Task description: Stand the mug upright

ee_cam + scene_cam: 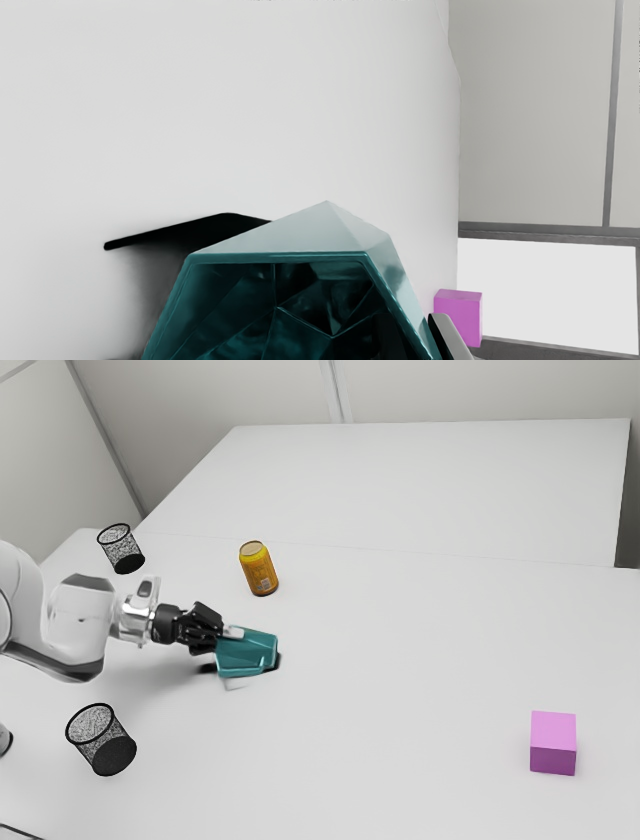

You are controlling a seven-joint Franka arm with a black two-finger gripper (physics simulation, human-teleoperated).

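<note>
The teal faceted mug (248, 653) is tipped on its side near the middle of the exterior view, its mouth facing the hand. At its upper rim is my gripper (228, 632), reaching in from the exterior view's left. In the wrist view the open mouth of the mug (300, 257) faces the camera. My gripper (414, 325) pinches one side wall there, a dark finger inside the mouth and the other against the outside. Whether the mug touches the table is hard to tell; a dark shadow lies beside it.
A yellow-orange can (259, 569) stands beyond the mug. Two black mesh cups (121, 549) (101, 740) are on the exterior view's left, near the arm. A pink-purple block (553, 743) sits at the exterior view's lower right.
</note>
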